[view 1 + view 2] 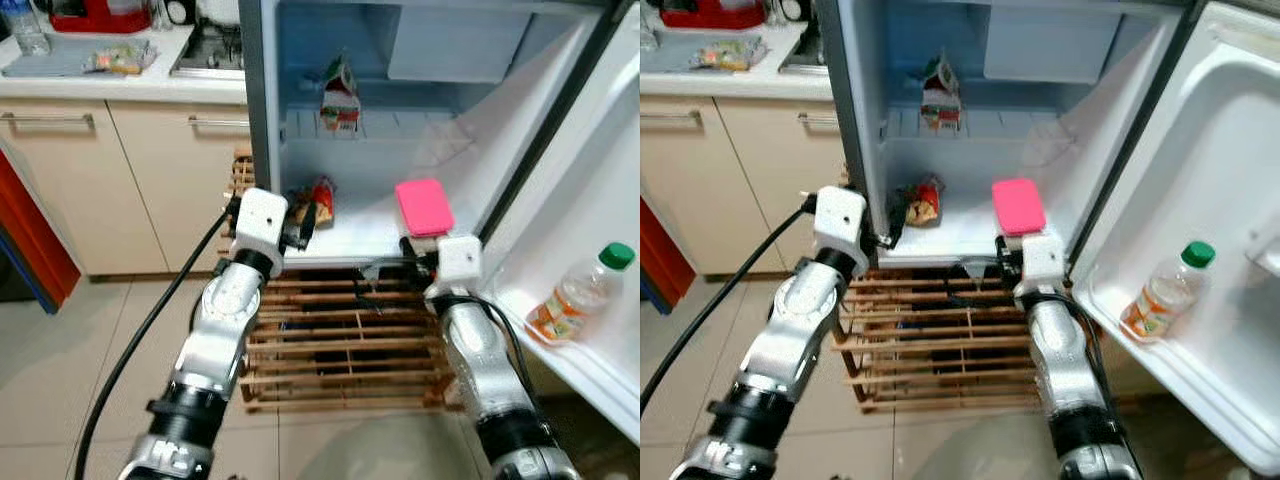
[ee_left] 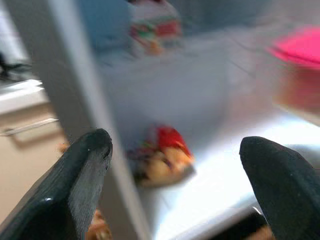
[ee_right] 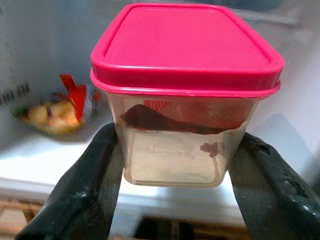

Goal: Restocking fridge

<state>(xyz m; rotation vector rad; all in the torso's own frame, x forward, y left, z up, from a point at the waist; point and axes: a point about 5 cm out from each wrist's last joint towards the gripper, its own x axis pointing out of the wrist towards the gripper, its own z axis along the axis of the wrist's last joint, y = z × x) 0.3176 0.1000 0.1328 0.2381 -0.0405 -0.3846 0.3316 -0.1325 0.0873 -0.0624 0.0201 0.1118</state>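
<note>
The right gripper (image 3: pixel 172 185) clamps the pink-lidded container (image 3: pixel 182 95) between both fingers at the fridge shelf (image 1: pixel 360 235) front edge. The left gripper (image 2: pixel 175 165), fingers spread wide and empty, faces a snack packet (image 2: pixel 162 155) on that shelf.

Fridge shelf (image 1: pixel 370 238): pink-lidded container (image 1: pixel 423 206) held just above it, snack packet (image 1: pixel 318 201) resting on it.

No legible text was found, carton (image 1: pixel 340 92) in the fridge bore printing too small to read, bottle (image 1: pixel 578 296) label in the door unreadable, snack packet (image 3: pixel 59 109) markings blurred.
</note>
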